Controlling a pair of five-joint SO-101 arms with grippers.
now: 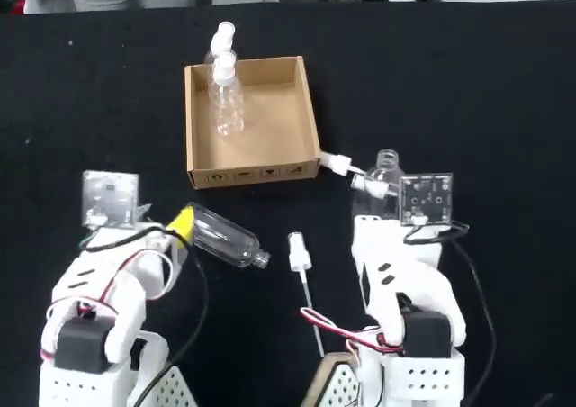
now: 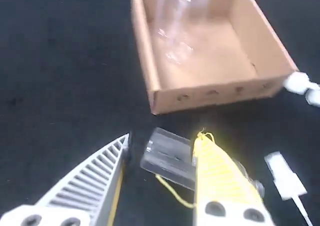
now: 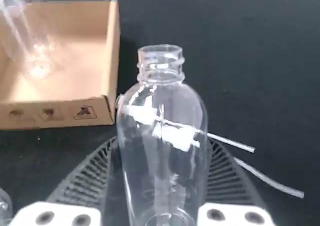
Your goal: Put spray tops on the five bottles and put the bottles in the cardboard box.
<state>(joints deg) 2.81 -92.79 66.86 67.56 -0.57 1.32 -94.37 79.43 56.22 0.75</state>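
Left pincer (image 2: 164,138) - one grey finger, one yellow-taped - open above a clear plastic bottle (image 1: 225,238) lying on the desk; its bare neck points away from this pincer toward the other arm. Right pincer (image 3: 162,146) clenched on an upright clear plastic open-necked bottle (image 3: 162,136). Long-tubed white spray top (image 1: 299,252) lies on the black desk (image 1: 468,83) between the two pincers. Second white spray top (image 1: 337,164) lies just beyond the right pincer, at the near corner of the brown cardboard box (image 1: 310,110). The box sits ahead of both pincers. Two clear bottles with white spray tops (image 1: 227,101) stand at its far corner - at least one is inside.
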